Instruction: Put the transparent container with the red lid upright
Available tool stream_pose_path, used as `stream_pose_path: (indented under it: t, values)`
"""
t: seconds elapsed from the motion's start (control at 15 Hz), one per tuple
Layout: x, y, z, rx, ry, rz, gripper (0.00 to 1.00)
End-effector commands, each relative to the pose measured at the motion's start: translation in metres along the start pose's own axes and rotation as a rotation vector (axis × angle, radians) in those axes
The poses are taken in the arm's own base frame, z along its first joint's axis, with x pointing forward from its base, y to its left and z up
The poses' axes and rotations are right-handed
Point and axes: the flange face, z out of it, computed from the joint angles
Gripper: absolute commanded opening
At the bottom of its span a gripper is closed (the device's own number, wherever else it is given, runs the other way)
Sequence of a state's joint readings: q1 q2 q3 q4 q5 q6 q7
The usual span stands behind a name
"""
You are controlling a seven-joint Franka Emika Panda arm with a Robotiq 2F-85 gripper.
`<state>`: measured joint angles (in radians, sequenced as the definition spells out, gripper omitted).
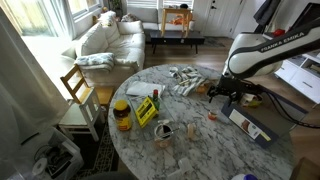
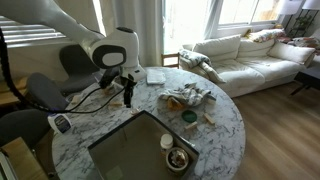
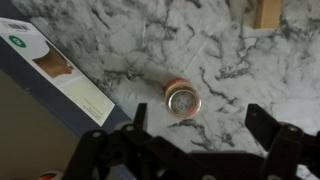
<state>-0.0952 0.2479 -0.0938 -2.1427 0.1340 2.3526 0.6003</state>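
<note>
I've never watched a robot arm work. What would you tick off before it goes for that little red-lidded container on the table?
1. Gripper open: ok, jaws spread wide in the wrist view.
2. Gripper empty: ok, nothing between the jaws.
3. Container in sight: ok, it sits on the marble table, just ahead of the gripper.
4. Room around it: ok, the box lies apart from it.
5. Which way the container lies: cannot tell; only a round reddish face shows.
</note>
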Motion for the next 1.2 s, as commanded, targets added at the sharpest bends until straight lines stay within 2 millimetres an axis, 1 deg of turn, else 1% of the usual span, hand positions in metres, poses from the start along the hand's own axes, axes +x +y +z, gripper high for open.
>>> stream_pose_path:
  t: [0.0, 0.27, 0.53, 0.6, 0.67, 0.73, 1.0, 1.13]
  values:
    - [0.006, -0.011, 0.03, -0.018, 0.033, 0.054, 1.0]
    - [0.014, -0.013, 0.05, -0.028, 0.067, 0.092, 1.0]
    - [0.02, -0.013, 0.059, -0.042, 0.093, 0.118, 0.99]
    - [0.021, -0.013, 0.06, -0.047, 0.094, 0.122, 0.9]
    - [0.022, -0.013, 0.062, -0.052, 0.094, 0.128, 0.74]
    - [0.023, -0.013, 0.063, -0.056, 0.096, 0.131, 0.71]
    - [0.022, -0.013, 0.07, -0.064, 0.071, 0.138, 0.37]
    - [0.017, -0.015, 0.07, -0.072, 0.051, 0.123, 0.24]
